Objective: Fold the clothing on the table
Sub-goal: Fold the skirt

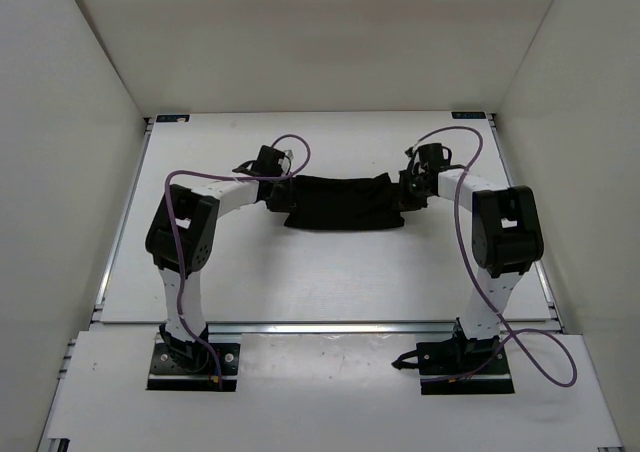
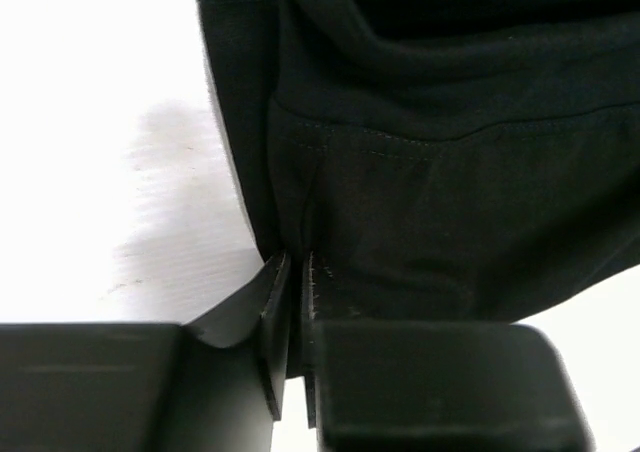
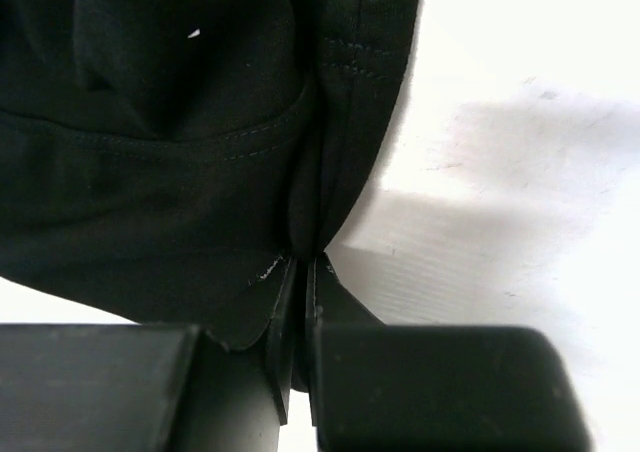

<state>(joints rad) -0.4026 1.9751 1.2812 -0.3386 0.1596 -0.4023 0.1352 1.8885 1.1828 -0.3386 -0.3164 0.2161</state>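
Note:
The black clothing (image 1: 340, 202) lies as a wide, bunched band across the middle of the white table (image 1: 300, 272). My left gripper (image 1: 277, 194) is at its left end, my right gripper (image 1: 410, 192) at its right end. Seen from the left wrist, the left gripper (image 2: 297, 260) is shut on a pinch of the clothing (image 2: 450, 172) at its left edge. From the right wrist, the right gripper (image 3: 303, 262) is shut on a fold of the clothing (image 3: 150, 152) near its hemmed right edge.
White walls (image 1: 70, 122) enclose the table on three sides. A metal rail (image 1: 330, 325) runs along the near edge, with both arm bases (image 1: 190, 362) in front of it. Purple cables (image 1: 470, 222) loop off each arm.

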